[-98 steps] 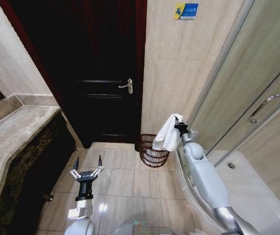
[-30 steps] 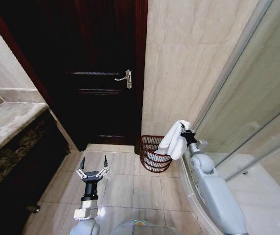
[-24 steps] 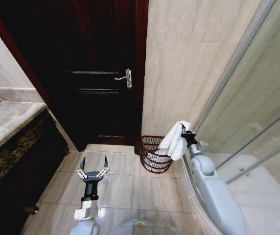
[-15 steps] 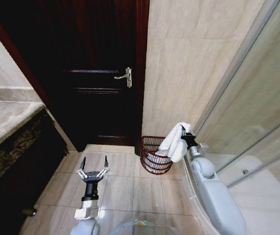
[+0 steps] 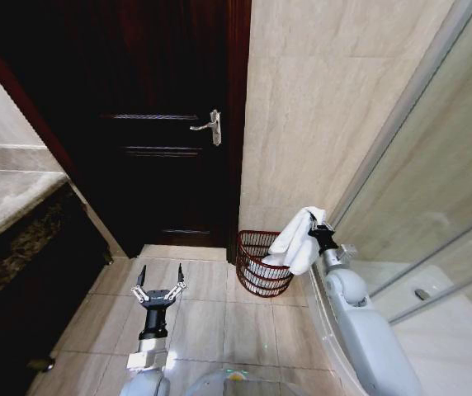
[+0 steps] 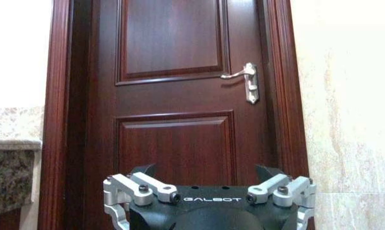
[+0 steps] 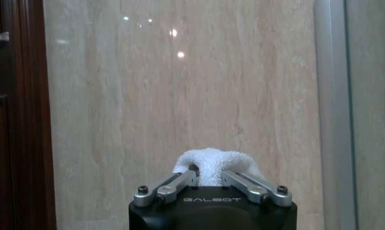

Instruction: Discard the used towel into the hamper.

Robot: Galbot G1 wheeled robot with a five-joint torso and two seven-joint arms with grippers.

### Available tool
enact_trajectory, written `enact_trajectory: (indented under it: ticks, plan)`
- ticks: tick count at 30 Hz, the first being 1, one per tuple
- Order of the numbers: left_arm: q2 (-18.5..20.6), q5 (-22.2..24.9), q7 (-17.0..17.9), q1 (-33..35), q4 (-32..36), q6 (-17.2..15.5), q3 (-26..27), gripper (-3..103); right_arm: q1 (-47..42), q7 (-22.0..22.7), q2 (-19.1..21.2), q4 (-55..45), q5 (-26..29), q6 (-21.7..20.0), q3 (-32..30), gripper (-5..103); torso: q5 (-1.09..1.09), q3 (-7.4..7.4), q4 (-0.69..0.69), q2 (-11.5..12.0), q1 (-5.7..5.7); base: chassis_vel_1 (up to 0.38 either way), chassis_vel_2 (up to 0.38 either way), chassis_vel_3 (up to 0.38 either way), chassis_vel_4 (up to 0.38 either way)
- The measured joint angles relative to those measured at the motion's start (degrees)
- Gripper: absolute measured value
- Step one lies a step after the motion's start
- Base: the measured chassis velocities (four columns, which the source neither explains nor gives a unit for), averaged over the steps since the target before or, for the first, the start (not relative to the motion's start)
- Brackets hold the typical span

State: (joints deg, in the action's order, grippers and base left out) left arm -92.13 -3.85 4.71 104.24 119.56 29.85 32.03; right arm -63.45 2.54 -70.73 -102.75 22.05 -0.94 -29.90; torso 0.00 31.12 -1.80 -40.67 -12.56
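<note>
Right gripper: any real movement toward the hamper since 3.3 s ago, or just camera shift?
Real movement, but cannot tell if toward the hamper. The whole head view shifted, so the camera moved. The right gripper holds the towel beside the hamper rim, much as before.

Pale grey arms, black end effector marked GALBOT, black screws

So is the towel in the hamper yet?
Not yet: the towel hangs from the shut right tool above the hamper.
</note>
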Motion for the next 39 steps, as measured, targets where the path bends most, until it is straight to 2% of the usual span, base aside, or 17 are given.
enact_trajectory:
  ticks: [21, 32, 39]
  plan:
    - [0.00, 0.37, 0.00, -0.17, -0.28, 0.18, 0.22, 100, -5.49, 0.45, -1.24, -8.00, -0.67, -0.34, -2.23, 4, -0.01, -2.91, -0.01, 5.02, 2.13, -0.030, 0.034, 0.040, -0.035]
    - [0.00, -0.18, 0.00, 0.07, -0.04, 0.18, -0.61, 100, -11.09, -0.67, -2.29, -12.03, -0.94, -0.15, -4.38, 4, 0.00, -4.73, 0.00, 8.01, 3.27, -0.030, 0.031, 0.035, -0.030]
    - [0.00, -0.51, 0.72, 0.03, -0.27, 0.81, -1.04, 100, -11.28, -0.81, -2.59, -12.08, -0.62, -0.06, -4.73, 4, 0.00, -5.17, -0.01, 8.84, 3.66, 0.000, 0.000, 0.000, 0.000]
